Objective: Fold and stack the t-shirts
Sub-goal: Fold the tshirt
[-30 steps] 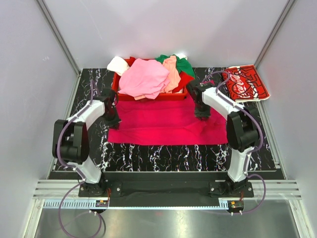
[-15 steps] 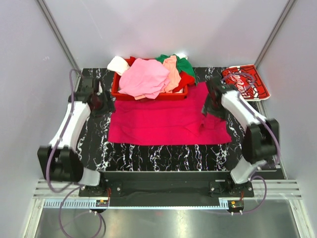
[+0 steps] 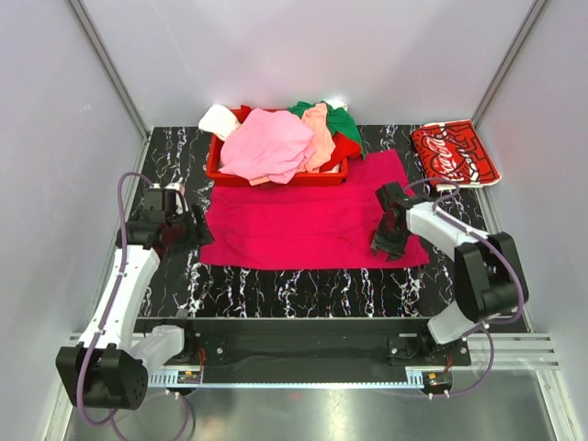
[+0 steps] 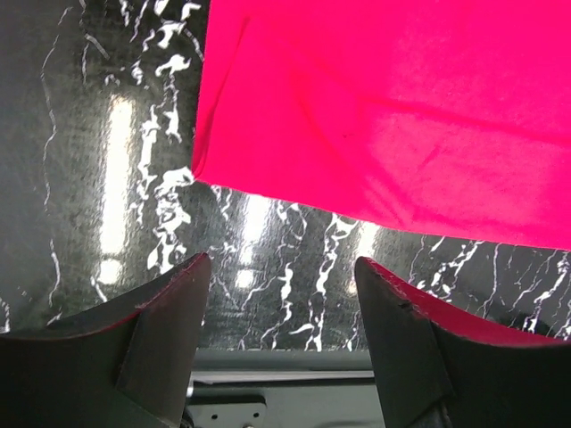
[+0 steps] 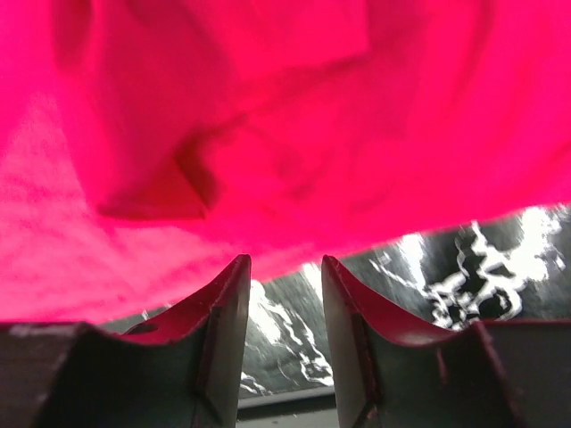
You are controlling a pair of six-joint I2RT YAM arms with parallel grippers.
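From above, I see the magenta t-shirt (image 3: 308, 225) spread flat on the table (image 3: 303, 285), just before the basket (image 3: 213, 163) (heaped with other tees (image 3: 271, 142)). The left gripper (image 3: 190, 230) sits off its left edge and the right gripper (image 3: 386, 243) over its near right corner. Left wrist: fingers (image 4: 169, 312) wide, empty. Right wrist: fingers (image 5: 223, 312) narrowly parted at the hem, gripping nothing.
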